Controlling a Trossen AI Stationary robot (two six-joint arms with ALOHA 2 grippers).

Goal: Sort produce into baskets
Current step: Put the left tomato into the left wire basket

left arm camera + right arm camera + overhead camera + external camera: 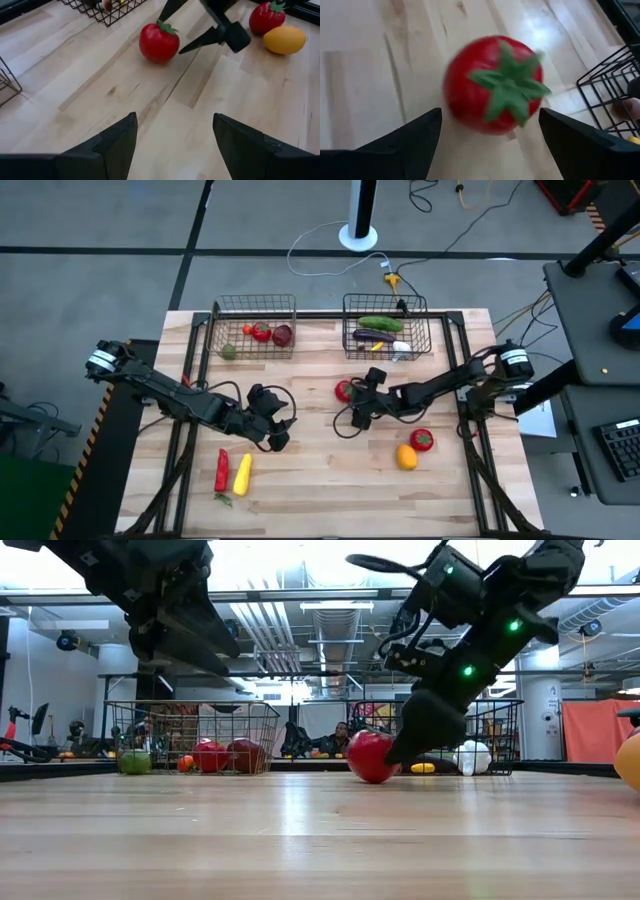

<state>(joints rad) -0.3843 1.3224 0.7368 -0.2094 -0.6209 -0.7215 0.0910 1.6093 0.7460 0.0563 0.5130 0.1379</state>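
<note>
The right gripper (352, 393) sits near the middle of the tabletop with its fingers spread apart, and a red tomato (344, 390) with a green stem lies on the wood right at the fingertips. In the right wrist view the tomato (495, 82) sits just ahead of the gap between the two dark fingers; neither finger is seen pressing on it. The low view shows the same tomato (371, 757) resting on the table beside the tip of the lowered gripper.

The left gripper (280, 435) hangs over the tabletop left of centre, its fingers also apart and holding nothing.

Two wire baskets stand along the far edge of the tabletop. The left basket (254, 306) holds red round pieces (262, 332), a dark-red one (283, 335) and a green round one (229, 351). The right basket (384, 304) holds a long green piece (380, 324), a purple one (369, 336) and a white one (401, 348).

Toward the right edge of the tabletop a second red tomato (422, 440) lies just beside an orange round fruit (406, 456). Near the front left corner a long red pepper (221, 470) and a long yellow piece (242, 474) lie side by side.
</note>
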